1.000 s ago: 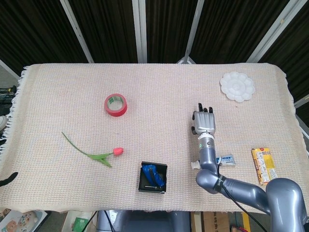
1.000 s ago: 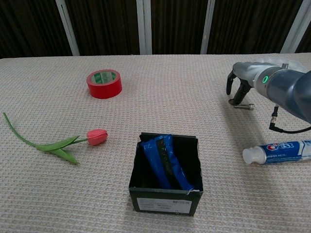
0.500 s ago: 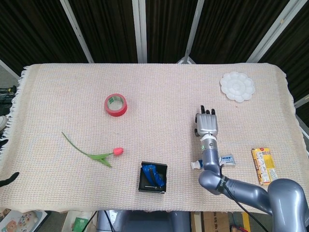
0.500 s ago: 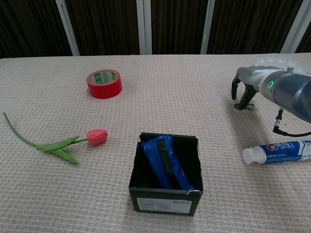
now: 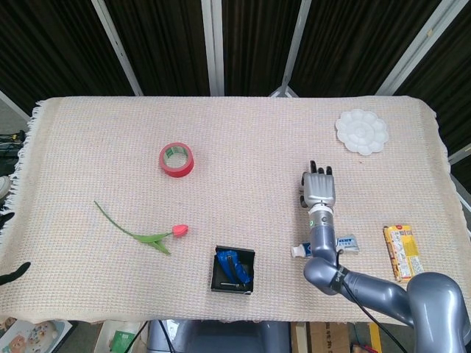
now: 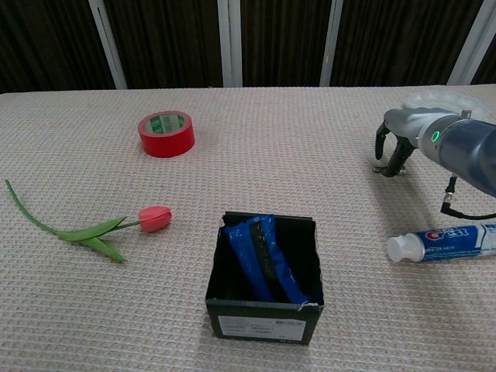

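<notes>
My right hand (image 5: 318, 190) hovers low over the woven cloth right of centre, fingers apart and curved down toward the cloth, holding nothing. The chest view shows the same hand (image 6: 397, 138) at the far right, its fingertips close to the cloth. A Crest toothpaste tube (image 5: 342, 245) (image 6: 446, 242) lies just nearer than it, beside the forearm. A black open box (image 5: 234, 271) (image 6: 265, 275) with a blue packet inside stands at the front centre. My left hand shows only as dark fingertips at the left edge of the head view.
A red tape roll (image 5: 176, 159) (image 6: 166, 133) sits left of centre. A pink tulip (image 5: 179, 230) (image 6: 155, 218) lies at the front left. A white flower-shaped palette (image 5: 361, 132) is at the back right, and a yellow snack packet (image 5: 401, 252) lies near the right edge.
My right hand has shifted a little to the right and nearer, uncovering more of the cap end of the toothpaste tube in the head view. Nothing else moved.
</notes>
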### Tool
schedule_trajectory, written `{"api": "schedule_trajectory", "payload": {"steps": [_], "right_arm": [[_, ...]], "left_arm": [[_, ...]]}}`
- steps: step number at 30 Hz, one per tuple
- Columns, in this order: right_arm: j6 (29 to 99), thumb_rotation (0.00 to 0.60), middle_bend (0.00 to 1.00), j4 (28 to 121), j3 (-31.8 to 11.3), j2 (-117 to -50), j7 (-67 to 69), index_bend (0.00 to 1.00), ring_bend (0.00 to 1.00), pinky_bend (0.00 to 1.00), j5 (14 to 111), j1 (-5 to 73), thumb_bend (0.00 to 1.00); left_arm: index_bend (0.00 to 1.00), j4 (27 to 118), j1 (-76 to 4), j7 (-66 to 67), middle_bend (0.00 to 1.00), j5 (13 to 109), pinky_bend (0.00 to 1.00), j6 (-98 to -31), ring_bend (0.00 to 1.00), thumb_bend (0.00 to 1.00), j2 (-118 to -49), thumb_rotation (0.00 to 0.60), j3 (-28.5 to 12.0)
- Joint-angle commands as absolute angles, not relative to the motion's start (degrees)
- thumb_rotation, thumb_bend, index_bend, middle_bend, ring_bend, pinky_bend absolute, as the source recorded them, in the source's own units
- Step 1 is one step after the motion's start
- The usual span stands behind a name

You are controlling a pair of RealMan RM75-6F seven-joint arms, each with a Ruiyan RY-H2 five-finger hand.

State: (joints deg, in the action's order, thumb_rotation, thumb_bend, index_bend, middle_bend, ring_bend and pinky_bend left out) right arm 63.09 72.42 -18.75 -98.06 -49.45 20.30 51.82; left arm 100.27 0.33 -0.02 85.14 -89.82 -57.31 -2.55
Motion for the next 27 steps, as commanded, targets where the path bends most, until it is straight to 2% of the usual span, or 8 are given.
{"api": "schedule_trajectory", "payload": {"steps": [1,27], "right_arm": [[62.87,0.600,0.09,71.70,-18.74,-98.45,-49.33,0.43,0.17,0.10,20.31,51.80,0.37],[62.37,0.600,0.09,66.92,-19.19,-101.31,-48.64,0.54,0.17,0.10,21.52,51.31,0.37]], "left_arm": [[0.16,100.32,0.34,0.06,0.00,85.10,0.00,-89.84,0.00,0.24,-57.33,0.600,-2.56],[0.16,100.37,0.38,0.42,0.00,85.17,0.00,-90.03,0.00,0.24,-57.45,0.600,-2.58]]}}
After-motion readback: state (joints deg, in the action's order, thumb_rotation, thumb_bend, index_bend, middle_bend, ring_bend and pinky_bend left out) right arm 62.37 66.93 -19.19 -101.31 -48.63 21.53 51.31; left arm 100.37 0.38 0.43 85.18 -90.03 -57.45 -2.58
